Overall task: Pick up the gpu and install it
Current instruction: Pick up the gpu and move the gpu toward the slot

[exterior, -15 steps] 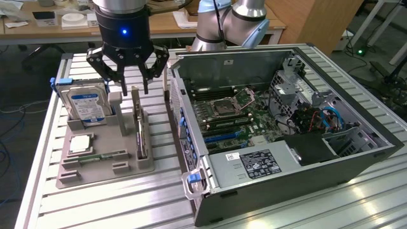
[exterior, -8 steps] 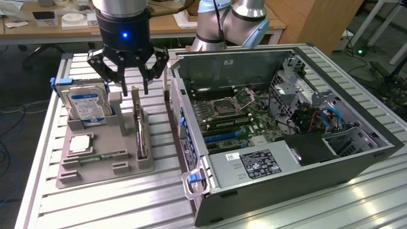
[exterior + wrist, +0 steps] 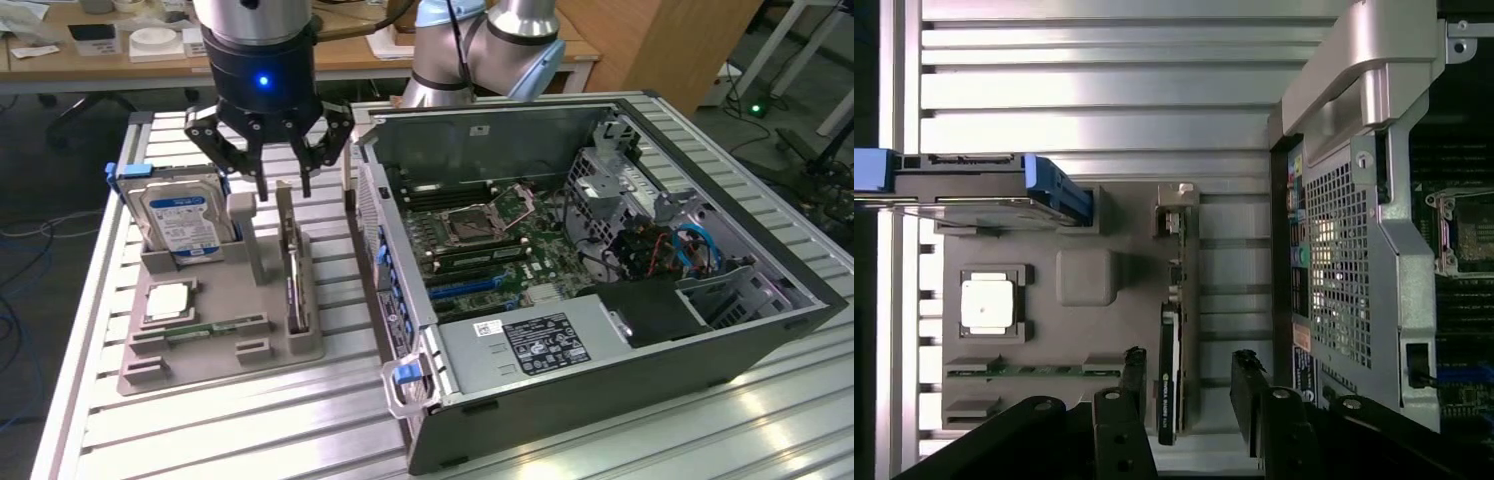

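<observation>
1. The gripper point(image 3: 284, 186) hangs in the upper left of the exterior view, with its fingers point(image 3: 1134, 365) spread wide and holding nothing.
2. The gpu point(image 3: 294, 285) stands on edge in a grey holder point(image 3: 214, 350) just beneath the gripper, lined up between the fingers.
3. An open computer case point(image 3: 747, 330) sits at the exterior view's right.

Ribbed bare-aluminium counter point(image 3: 200, 420), brushed, shiny glare; holder tray point(image 3: 267, 345) smooth matt grey plastic; tool point(image 3: 284, 188) matt black metal; computer case point(image 3: 601, 400) dark painted sheet metal, perforated bare steel rear; hard drive point(image 3: 184, 225) glossy label; gpu point(image 3: 294, 285) dull dark card.
</observation>
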Controlling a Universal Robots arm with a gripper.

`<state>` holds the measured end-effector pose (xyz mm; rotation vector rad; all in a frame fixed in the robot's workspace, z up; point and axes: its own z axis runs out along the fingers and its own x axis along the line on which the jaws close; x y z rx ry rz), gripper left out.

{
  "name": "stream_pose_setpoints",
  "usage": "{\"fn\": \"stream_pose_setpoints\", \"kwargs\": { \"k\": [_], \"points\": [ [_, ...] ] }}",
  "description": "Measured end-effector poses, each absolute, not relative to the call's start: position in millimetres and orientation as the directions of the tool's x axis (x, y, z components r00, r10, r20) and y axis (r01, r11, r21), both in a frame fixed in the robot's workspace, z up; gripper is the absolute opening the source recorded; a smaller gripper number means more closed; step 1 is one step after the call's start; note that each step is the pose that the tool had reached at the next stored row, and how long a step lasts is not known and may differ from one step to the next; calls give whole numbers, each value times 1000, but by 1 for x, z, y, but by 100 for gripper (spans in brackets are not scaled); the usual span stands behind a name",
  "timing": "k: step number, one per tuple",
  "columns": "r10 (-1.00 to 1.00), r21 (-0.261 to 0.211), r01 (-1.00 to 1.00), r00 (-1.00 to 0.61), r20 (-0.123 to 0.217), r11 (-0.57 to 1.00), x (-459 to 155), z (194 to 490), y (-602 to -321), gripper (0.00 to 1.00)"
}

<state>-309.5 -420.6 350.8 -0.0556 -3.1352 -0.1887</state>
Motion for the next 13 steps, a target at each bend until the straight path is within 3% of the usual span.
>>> {"fn": "stream_pose_setpoints", "kwargs": {
  "k": [13],
  "points": [
    [39,138,39,-999,3,990,-309,343,-422,47]
  ]
}}
